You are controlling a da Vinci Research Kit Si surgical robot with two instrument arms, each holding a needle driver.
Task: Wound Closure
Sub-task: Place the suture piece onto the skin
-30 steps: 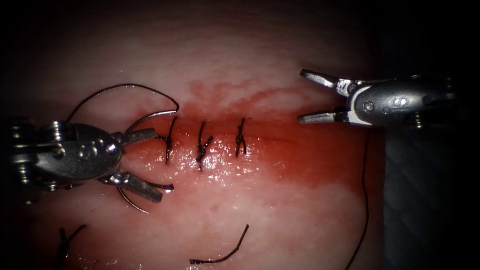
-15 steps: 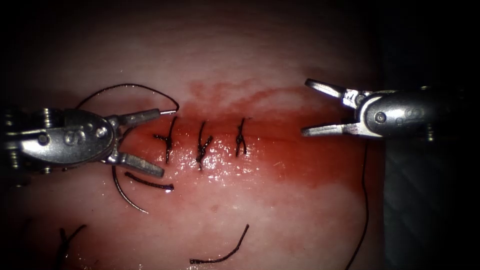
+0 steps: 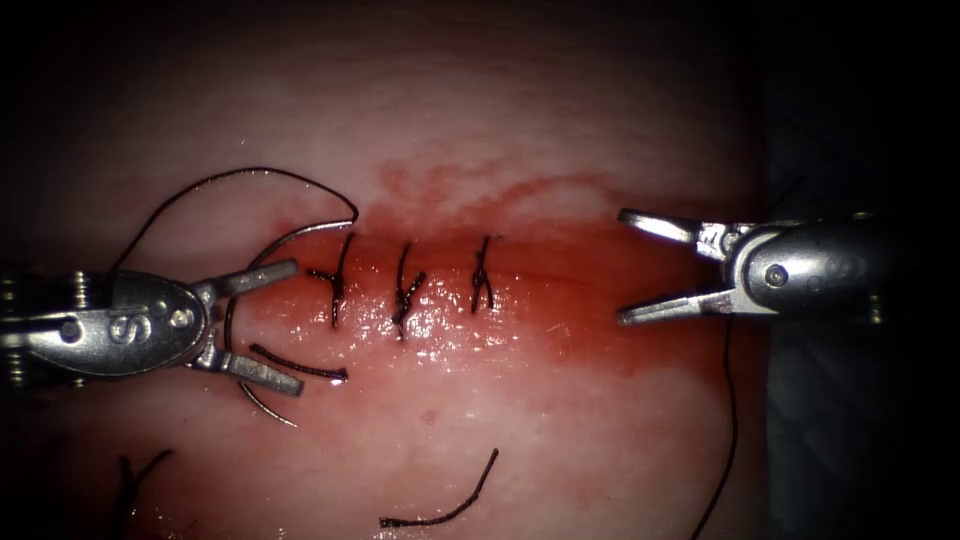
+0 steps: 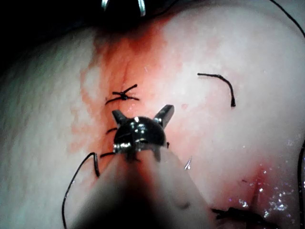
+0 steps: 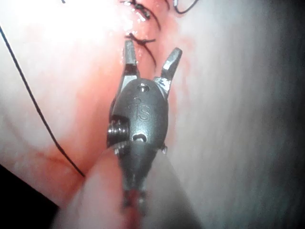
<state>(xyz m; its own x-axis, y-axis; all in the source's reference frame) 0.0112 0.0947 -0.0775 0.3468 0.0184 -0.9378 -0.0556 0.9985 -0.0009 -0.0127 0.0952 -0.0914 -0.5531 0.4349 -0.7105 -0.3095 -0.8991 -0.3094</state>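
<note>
A close look down at the tissue [image 3: 520,400], a pale slab whose horizontal cut [image 3: 560,262] runs across the middle, wet with red fluid [image 3: 600,320]. Three dark stitches [image 3: 405,290] already cross the cut's left half, so the stretch toward the right lies unstitched. The left tool [image 3: 262,325] reaches in from the left with its fingers [image 3: 255,277] spread wide and pinching nothing. The curved needle [image 3: 300,231] sits at the cut's left end, between and behind those spread fingers: one arm of its curve arcs up above the cut toward the first stitch, the other emerges below the lower finger, and whether its middle is buried in the tissue cannot be told. The thread [image 3: 240,175] loops from the needle's upper end up and back toward the left, slack. The right tool [image 3: 625,265] hovers at the cut's right end, fingers spread, empty, apparently placed ready near the open stretch. Another strand of thread hangs down the tissue's right edge, and cut ends [image 3: 445,510] lie loose below the cut.
</note>
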